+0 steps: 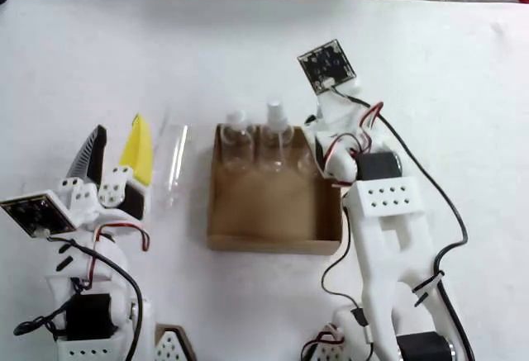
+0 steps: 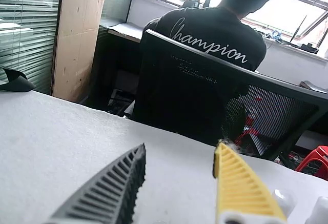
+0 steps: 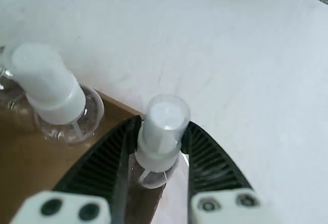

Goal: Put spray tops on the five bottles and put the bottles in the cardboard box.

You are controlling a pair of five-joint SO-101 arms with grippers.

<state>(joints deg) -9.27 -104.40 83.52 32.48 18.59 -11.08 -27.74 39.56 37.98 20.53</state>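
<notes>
The cardboard box (image 1: pixel 273 227) sits mid-table. Two clear bottles with white spray tops (image 1: pixel 237 140) (image 1: pixel 275 132) stand against its far wall. My right gripper (image 3: pixel 163 127) hangs over the box's far right corner, shut on a third capped bottle (image 3: pixel 161 119) that stands upright just inside that corner. Beside it is a neighbouring capped bottle (image 3: pixel 48 88). Left of the box, another clear bottle (image 1: pixel 176 161) lies on its side on the table. My left gripper (image 1: pixel 118 142) rests just left of that bottle. Its black and yellow fingers (image 2: pixel 241 193) are open with nothing between them.
A white cloth covers the table (image 1: pixel 430 64). The right arm's body (image 1: pixel 384 237) stretches along the box's right side. A person in a dark shirt sits in a black mesh chair (image 2: pixel 205 96) beyond the table's far edge.
</notes>
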